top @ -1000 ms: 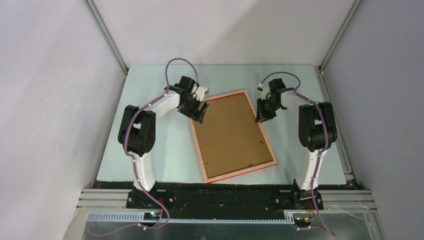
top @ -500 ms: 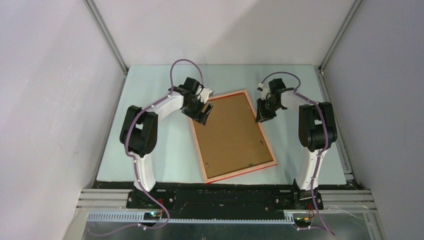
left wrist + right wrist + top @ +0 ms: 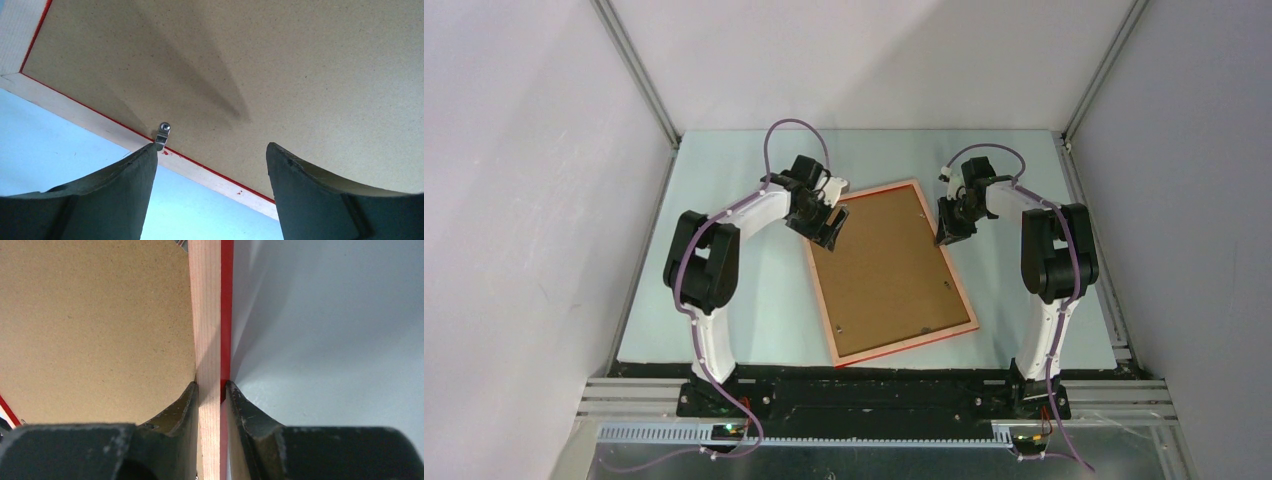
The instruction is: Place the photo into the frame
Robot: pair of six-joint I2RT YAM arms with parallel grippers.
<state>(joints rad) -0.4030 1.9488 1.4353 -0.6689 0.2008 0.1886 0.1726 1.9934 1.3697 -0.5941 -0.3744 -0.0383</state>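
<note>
Your right gripper [image 3: 212,387] is clamping the frame [image 3: 205,315] by its far right rail; it is lying back-up, long axis running near to far. Your left gripper [image 3: 212,150], jaws wide, is hovering over the far left rail, one fingertip [image 3: 147,150] at the metal clip [image 3: 162,132]; the photo is showing nowhere

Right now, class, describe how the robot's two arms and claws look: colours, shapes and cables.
The left arm and right arm have white links joined by chunky black joints; a thin purple cable loops along each. The left claw and right claw are black, each with two dark, tapering fingers.
</note>
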